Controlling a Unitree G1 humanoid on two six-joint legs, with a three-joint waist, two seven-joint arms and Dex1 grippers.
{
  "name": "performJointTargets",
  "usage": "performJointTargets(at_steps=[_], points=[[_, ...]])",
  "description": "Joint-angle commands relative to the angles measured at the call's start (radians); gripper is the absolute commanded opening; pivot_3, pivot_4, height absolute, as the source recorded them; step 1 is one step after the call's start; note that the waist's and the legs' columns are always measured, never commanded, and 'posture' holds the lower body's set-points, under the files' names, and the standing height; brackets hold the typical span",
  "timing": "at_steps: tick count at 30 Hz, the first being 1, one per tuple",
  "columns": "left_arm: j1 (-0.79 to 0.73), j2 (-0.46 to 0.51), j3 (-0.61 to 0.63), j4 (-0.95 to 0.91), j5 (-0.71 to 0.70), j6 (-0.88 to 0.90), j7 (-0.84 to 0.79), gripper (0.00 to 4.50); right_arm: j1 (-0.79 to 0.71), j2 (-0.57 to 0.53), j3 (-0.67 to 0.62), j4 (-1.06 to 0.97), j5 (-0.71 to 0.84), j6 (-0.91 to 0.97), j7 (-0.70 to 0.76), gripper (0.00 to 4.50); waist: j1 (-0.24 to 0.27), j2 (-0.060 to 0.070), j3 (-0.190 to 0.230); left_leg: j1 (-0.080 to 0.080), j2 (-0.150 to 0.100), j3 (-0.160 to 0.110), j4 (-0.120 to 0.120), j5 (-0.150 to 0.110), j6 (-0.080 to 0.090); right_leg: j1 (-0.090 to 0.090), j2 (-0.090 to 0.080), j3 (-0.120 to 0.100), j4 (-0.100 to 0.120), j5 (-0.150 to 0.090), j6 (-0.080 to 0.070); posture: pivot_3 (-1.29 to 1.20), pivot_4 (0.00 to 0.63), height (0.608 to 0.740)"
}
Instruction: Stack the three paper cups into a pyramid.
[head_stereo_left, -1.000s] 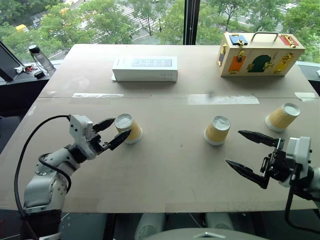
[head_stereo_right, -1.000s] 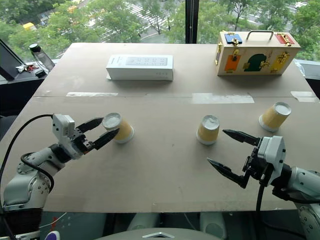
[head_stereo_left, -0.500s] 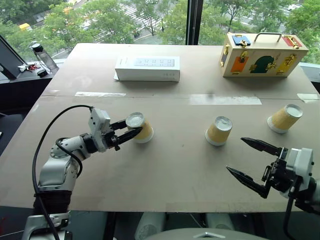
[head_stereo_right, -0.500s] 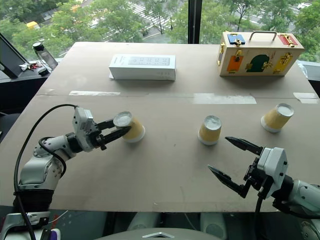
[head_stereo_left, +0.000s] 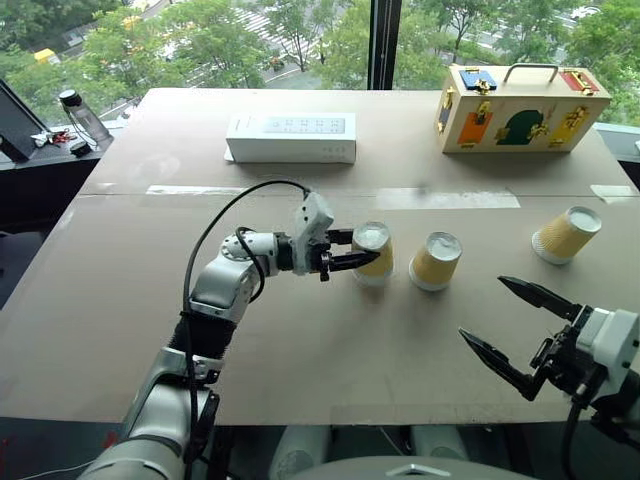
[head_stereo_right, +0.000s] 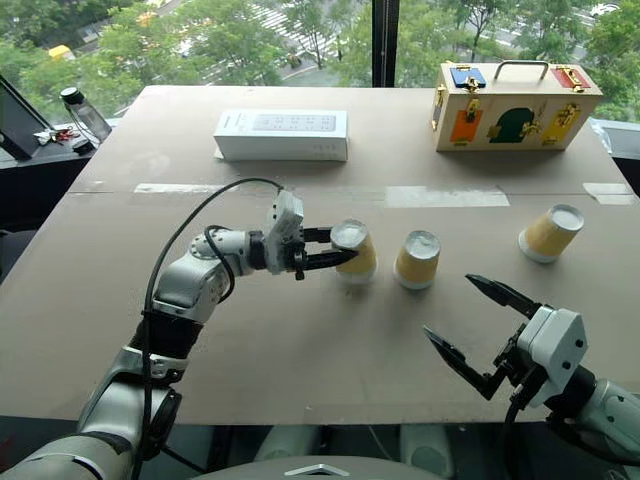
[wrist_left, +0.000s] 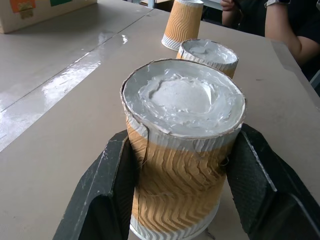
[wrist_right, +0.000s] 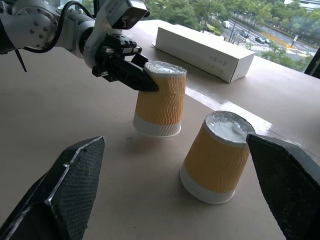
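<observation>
Three yellow-tan ribbed paper cups stand upside down on the brown table. My left gripper (head_stereo_left: 362, 250) is shut on the left cup (head_stereo_left: 374, 254), one black finger (wrist_left: 105, 195) on each side of it, and its wide end is a little above the tabletop. The middle cup (head_stereo_left: 437, 261) stands just to its right, a small gap between them. Farther right, the third cup (head_stereo_left: 567, 234) stands alone near the table's edge. My right gripper (head_stereo_left: 482, 308) is open and holds nothing, low at the front right, short of the middle cup (wrist_right: 217, 155).
A long white box (head_stereo_left: 290, 137) lies at the back centre-left, and a wooden latch case (head_stereo_left: 518, 107) stands at the back right. A bottle (head_stereo_left: 82, 117) stands off the table's far left corner. A person's arm (wrist_left: 280, 30) shows beyond the cups.
My left gripper shut on the left cup and brought it to the right, up beside the middle cup. The right gripper has barely moved and stays open.
</observation>
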Motion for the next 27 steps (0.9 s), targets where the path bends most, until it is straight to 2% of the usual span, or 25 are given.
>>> performJointTargets(at_steps=[1, 7, 15, 16, 18, 20, 23, 27], points=[[-0.025, -0.041, -0.023, 0.045, 0.054, -0.118, -0.018, 2.17, 0.025, 0.008, -0.027, -0.057, -0.002, -0.020, -0.022, 4.50, 0.001, 0.000, 0.000, 0.000, 0.000, 0.000, 0.000, 0.000, 0.000, 0.000, 0.000, 0.000, 0.000, 0.000, 0.000, 0.00, 0.150, 0.740], [-0.026, -0.111, -0.051, 0.103, 0.112, -0.196, -0.010, 2.17, 0.068, 0.015, -0.013, -0.096, -0.029, -0.014, -0.051, 4.50, 0.004, 0.000, 0.000, 0.000, 0.000, 0.000, 0.000, 0.000, 0.000, 0.000, 0.000, 0.000, 0.000, 0.000, 0.000, 0.00, 0.150, 0.740], [0.005, -0.130, -0.060, 0.082, 0.131, -0.211, -0.025, 2.17, 0.108, 0.025, -0.011, -0.120, -0.043, -0.021, -0.064, 4.50, 0.004, 0.000, 0.000, 0.001, 0.000, -0.001, 0.001, 0.000, 0.000, 0.002, 0.000, -0.001, 0.000, 0.000, 0.000, 0.00, 0.150, 0.740], [0.006, -0.131, -0.060, 0.078, 0.125, -0.208, -0.031, 2.83, 0.110, 0.025, -0.014, -0.121, -0.041, -0.022, -0.065, 4.50, 0.004, 0.000, 0.000, 0.001, 0.000, -0.001, 0.001, 0.000, 0.000, 0.003, 0.000, -0.001, 0.000, 0.000, 0.000, 0.00, 0.150, 0.740], [0.007, -0.134, -0.056, 0.076, 0.125, -0.208, -0.027, 3.38, 0.112, 0.024, -0.020, -0.122, -0.039, -0.023, -0.066, 4.50, 0.003, 0.000, 0.000, 0.001, 0.000, -0.001, 0.001, 0.000, 0.000, 0.003, 0.000, -0.001, 0.000, 0.000, 0.000, 0.00, 0.150, 0.740], [0.008, -0.133, -0.048, 0.069, 0.121, -0.198, -0.022, 4.43, 0.110, 0.022, -0.024, -0.121, -0.038, -0.022, -0.068, 4.50, 0.003, 0.000, 0.000, 0.001, 0.000, -0.002, 0.001, 0.000, 0.000, 0.003, 0.000, -0.001, 0.000, 0.000, 0.000, 0.00, 0.150, 0.740], [0.016, -0.112, -0.029, 0.032, 0.097, -0.163, -0.030, 4.48, 0.090, 0.026, -0.041, -0.112, -0.034, -0.003, -0.099, 4.50, 0.002, 0.000, 0.000, 0.001, 0.000, -0.002, 0.001, 0.000, 0.000, 0.003, 0.000, -0.002, 0.000, 0.000, 0.000, 0.00, 0.150, 0.740], [0.054, -0.060, 0.033, -0.057, 0.040, -0.092, -0.023, 4.48, -0.024, 0.025, -0.068, -0.054, -0.059, 0.078, -0.216, 4.50, -0.005, 0.000, 0.000, 0.001, 0.000, -0.002, 0.002, 0.000, 0.000, 0.003, 0.000, -0.002, 0.000, 0.000, 0.000, 0.00, 0.150, 0.740]])
